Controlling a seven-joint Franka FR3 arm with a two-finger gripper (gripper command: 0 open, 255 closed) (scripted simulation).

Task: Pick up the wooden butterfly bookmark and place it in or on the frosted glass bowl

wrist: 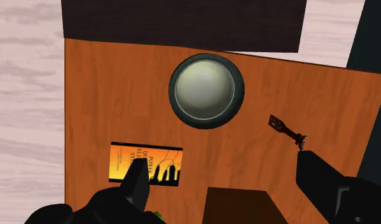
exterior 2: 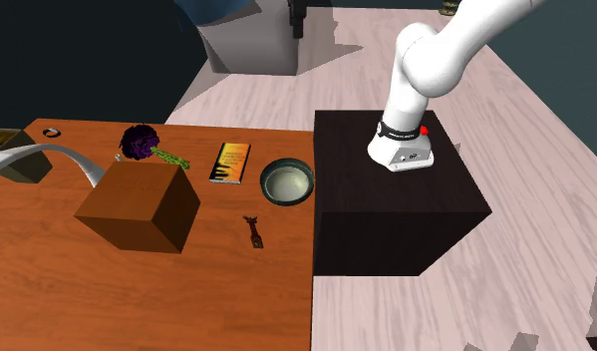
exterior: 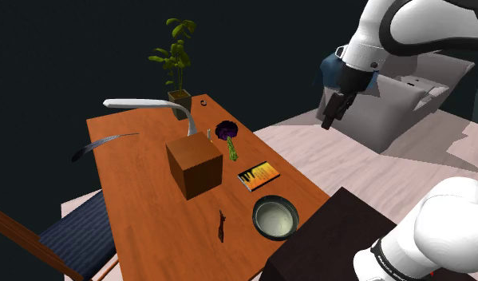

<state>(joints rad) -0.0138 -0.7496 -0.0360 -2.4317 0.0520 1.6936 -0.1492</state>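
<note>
I count one each: dark-rimmed round bowl point(exterior: 275, 218), thin brown bookmark point(exterior: 221, 226), orange book point(exterior: 258, 176), brown cube point(exterior: 194, 165), purple flower point(exterior: 227, 130), green potted plant point(exterior: 177, 60).

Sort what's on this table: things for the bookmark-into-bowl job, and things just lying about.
For the job:
bookmark
bowl
gripper, open

Lying about:
brown box
orange book
purple flower
potted plant
small ring

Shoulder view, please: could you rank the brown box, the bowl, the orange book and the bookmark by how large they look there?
1. brown box
2. bowl, a little larger than the book, though nearer the camera
3. orange book
4. bookmark, thin, clearly smallest
</note>
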